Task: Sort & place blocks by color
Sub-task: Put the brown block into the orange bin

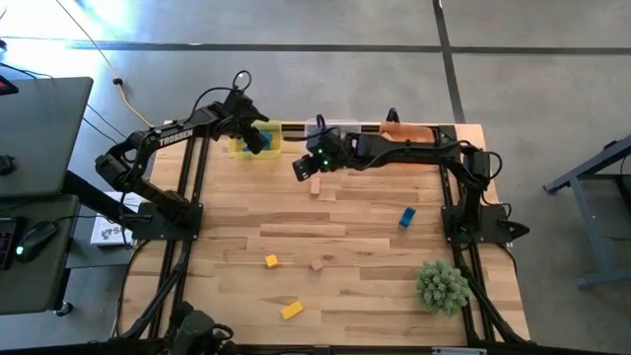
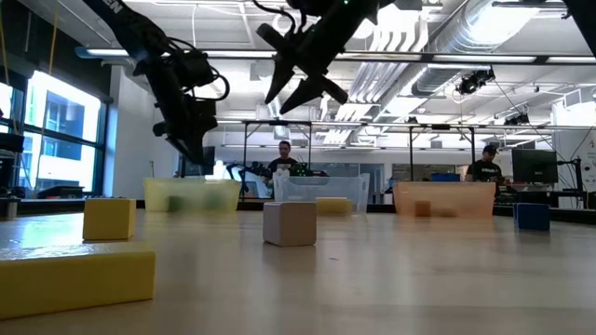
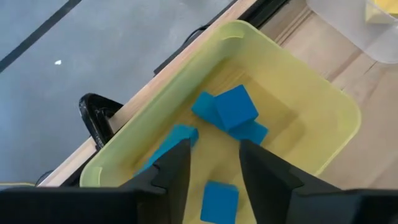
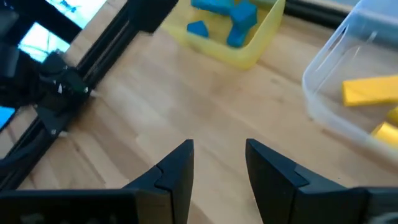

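Observation:
My left gripper (image 3: 214, 158) hangs open over the yellow bin (image 3: 292, 106) at the table's far edge. Several blue blocks (image 3: 235, 107) lie in that bin, and one blue block (image 3: 220, 200) shows below the gap between the fingers, apart from them. My right gripper (image 4: 219, 149) is open and empty above bare tabletop, in front of the clear bin (image 4: 336, 68), which holds yellow blocks (image 4: 367, 90). Loose on the table are a plain wood block (image 1: 315, 185), a blue block (image 1: 406, 217), a yellow block (image 1: 271, 261), another wood block (image 1: 317, 264) and a yellow bar (image 1: 292, 310).
An orange bin (image 1: 409, 131) stands at the far edge, right of the clear bin (image 1: 315, 128). A spiky green plant ball (image 1: 442, 286) sits near the front right corner. Dark frame rails run along both sides of the table. People stand in the room beyond.

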`<state>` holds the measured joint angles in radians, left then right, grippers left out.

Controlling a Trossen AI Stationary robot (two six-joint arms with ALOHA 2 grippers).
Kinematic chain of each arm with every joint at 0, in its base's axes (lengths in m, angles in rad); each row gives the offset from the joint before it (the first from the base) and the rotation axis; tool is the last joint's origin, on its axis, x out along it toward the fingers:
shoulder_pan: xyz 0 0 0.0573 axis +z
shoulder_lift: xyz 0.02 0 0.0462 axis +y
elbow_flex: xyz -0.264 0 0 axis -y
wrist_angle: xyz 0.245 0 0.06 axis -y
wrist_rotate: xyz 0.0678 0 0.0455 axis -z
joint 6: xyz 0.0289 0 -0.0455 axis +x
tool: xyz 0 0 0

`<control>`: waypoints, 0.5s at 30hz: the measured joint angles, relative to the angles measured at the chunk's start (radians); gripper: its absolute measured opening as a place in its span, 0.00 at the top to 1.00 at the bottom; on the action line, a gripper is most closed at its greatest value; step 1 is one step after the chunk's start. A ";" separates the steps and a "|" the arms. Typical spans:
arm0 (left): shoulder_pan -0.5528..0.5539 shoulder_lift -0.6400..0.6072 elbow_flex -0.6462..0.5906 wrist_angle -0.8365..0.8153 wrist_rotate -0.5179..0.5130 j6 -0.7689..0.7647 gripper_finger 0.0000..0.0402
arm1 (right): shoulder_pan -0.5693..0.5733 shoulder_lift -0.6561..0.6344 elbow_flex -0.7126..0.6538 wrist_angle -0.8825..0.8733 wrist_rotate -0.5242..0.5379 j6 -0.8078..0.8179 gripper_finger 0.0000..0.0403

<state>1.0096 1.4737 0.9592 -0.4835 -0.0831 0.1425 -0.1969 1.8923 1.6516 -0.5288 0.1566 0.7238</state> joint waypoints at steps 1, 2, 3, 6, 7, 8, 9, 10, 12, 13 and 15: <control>0.000 0.000 0.000 0.000 0.000 0.000 0.66 | 0.009 0.000 0.000 -0.008 0.000 0.007 0.67; 0.000 0.000 0.000 0.000 -0.001 -0.001 0.64 | 0.017 0.000 -0.001 -0.013 0.000 0.015 0.67; 0.000 0.000 0.000 0.000 -0.001 -0.009 0.62 | 0.027 0.000 -0.001 -0.015 0.000 0.022 0.67; 0.000 0.000 0.000 -0.007 0.001 -0.033 0.58 | 0.056 0.000 -0.001 -0.018 -0.007 0.043 0.67; 0.000 0.000 0.000 -0.016 0.004 -0.035 0.57 | 0.066 0.000 -0.001 -0.020 -0.010 0.054 0.67; -0.003 0.000 0.000 -0.027 0.008 -0.034 0.56 | 0.074 0.000 -0.001 -0.020 -0.010 0.066 0.67; -0.005 0.000 0.000 -0.037 0.016 -0.034 0.56 | 0.082 0.000 -0.001 -0.021 -0.010 0.077 0.67; -0.007 0.000 0.000 -0.045 0.027 -0.035 0.56 | 0.090 0.000 -0.001 -0.021 -0.010 0.084 0.67; -0.014 -0.001 0.000 -0.047 0.048 -0.036 0.56 | 0.103 0.000 -0.001 -0.021 -0.010 0.088 0.67; -0.018 -0.003 0.000 -0.048 0.058 -0.037 0.55 | 0.109 0.000 -0.001 -0.021 -0.011 0.089 0.67; -0.028 -0.018 0.000 -0.051 0.071 -0.039 0.56 | 0.119 0.000 -0.001 -0.013 -0.010 0.102 0.67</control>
<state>0.9813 1.4562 0.9596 -0.5348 -0.0122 0.1035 -0.0779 1.8927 1.6508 -0.5419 0.1463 0.8257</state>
